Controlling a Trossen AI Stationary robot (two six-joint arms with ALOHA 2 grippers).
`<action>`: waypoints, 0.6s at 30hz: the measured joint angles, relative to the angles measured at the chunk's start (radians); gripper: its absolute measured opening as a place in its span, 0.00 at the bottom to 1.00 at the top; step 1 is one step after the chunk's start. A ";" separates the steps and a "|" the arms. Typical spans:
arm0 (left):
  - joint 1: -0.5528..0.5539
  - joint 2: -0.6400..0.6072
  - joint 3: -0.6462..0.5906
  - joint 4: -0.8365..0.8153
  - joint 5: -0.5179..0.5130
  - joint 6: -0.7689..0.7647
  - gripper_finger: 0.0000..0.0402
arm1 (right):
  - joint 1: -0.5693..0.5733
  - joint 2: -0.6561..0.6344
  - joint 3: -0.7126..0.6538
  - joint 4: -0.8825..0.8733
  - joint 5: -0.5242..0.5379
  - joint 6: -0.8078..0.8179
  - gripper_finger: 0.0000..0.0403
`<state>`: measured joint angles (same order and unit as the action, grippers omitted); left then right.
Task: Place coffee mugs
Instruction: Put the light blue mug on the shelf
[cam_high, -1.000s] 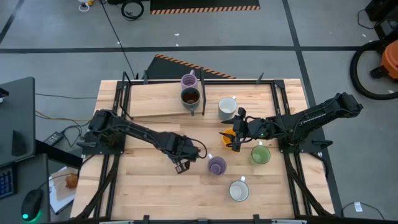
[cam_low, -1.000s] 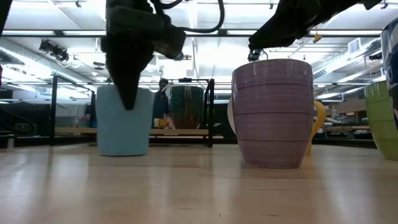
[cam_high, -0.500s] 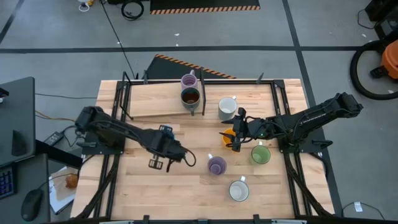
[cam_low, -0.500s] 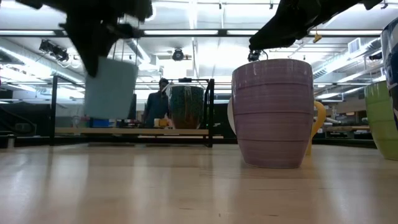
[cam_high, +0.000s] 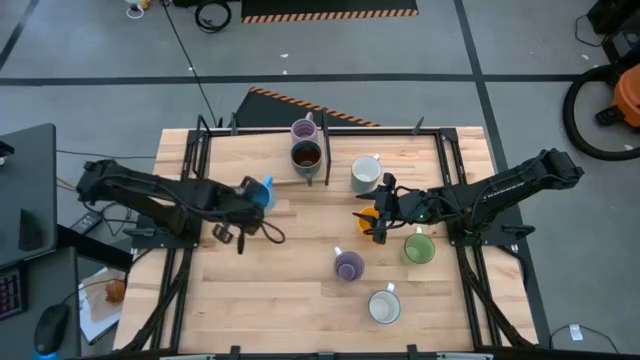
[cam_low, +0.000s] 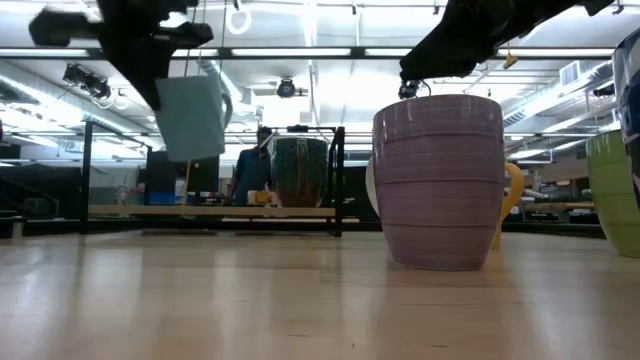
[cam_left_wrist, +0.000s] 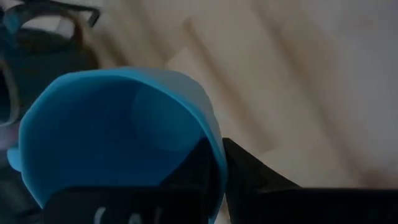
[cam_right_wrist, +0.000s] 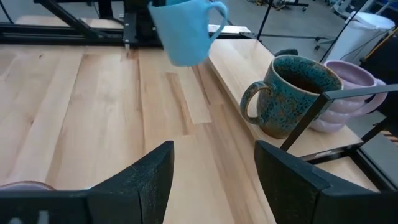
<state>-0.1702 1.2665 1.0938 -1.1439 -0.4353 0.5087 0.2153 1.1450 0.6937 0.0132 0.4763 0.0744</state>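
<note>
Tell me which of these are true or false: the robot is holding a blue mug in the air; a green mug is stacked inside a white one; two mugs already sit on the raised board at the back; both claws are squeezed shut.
1. A blue mug is held in the air. True: the left gripper is shut on the blue mug, lifted off the table.
2. A green mug is stacked inside a white one. False: the green mug stands alone on the table, apart from both white mugs.
3. Two mugs sit on the raised board. True: a lilac mug and a dark speckled mug stand there side by side.
4. Both claws are shut. False: the right gripper is open, near the orange mug.
</note>
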 joint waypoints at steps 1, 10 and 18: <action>0.024 -0.006 -0.009 0.017 -0.024 0.024 0.06 | 0.001 0.000 0.000 0.001 0.000 0.005 0.57; 0.349 0.033 0.046 0.097 0.081 0.133 0.06 | 0.017 0.000 0.000 0.009 0.001 0.043 0.57; 0.588 0.181 0.165 0.076 0.128 0.217 0.06 | 0.045 0.000 0.000 0.010 0.038 0.057 0.57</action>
<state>0.4182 1.4478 1.2587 -1.0674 -0.3073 0.7252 0.2600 1.1450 0.6937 0.0227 0.5142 0.1318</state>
